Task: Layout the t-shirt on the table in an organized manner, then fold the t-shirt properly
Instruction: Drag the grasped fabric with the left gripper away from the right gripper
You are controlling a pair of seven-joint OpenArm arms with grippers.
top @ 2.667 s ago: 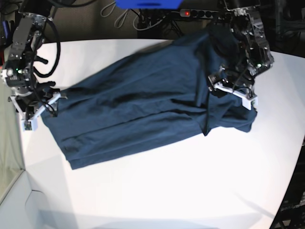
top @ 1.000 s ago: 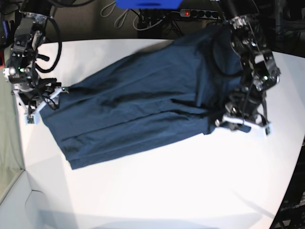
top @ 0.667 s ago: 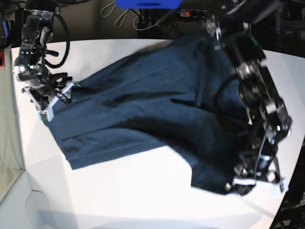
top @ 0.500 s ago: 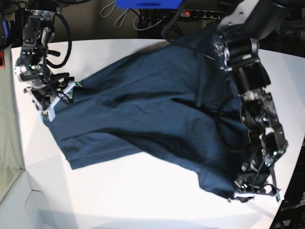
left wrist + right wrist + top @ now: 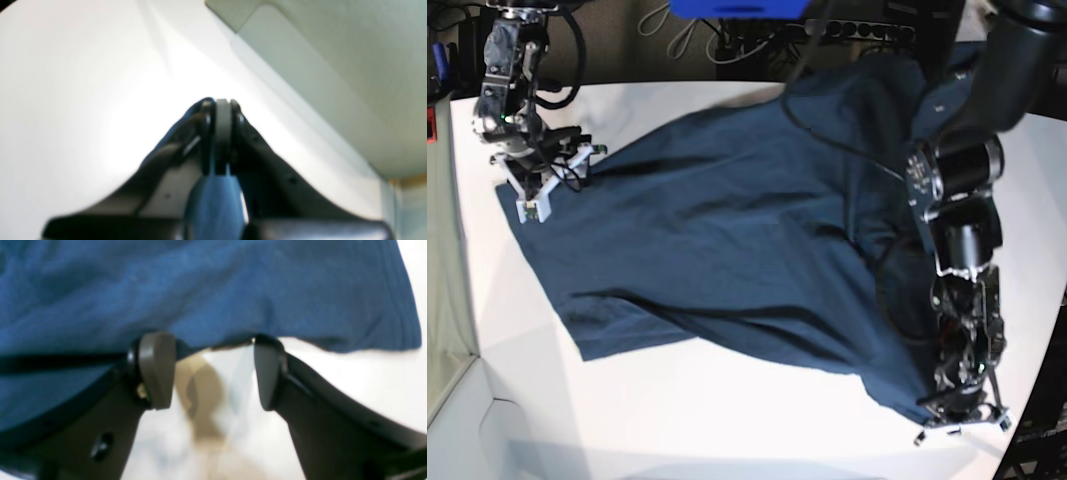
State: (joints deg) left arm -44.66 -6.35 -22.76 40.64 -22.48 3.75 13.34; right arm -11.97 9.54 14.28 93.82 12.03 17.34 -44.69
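On table (image 5: 727,420): shirt (image 5: 727,240) lies spread across the white top, a bit wrinkled.
Left gripper (image 5: 957,420): squeezed tight on a shirt corner near the table's front edge.
Right gripper (image 5: 213,370): jaws wide apart, holding nothing, at the shirt's edge.

A: Where does the t-shirt (image 5: 747,230) lie?

B: On the bench (image 5: 727,420), spread from ten o'clock across the middle to five o'clock in the base view, with one part running up to the one o'clock edge.

A: And the arms?

B: The right gripper (image 5: 552,180) sits at ten o'clock, at the shirt's edge, jaws apart with the hem just ahead of them. The left gripper (image 5: 957,415) is at five o'clock near the bench's rim, jaws closed on a corner of the shirt.

A: What lies behind?

B: Cables (image 5: 687,30), at twelve o'clock, beyond the bench.
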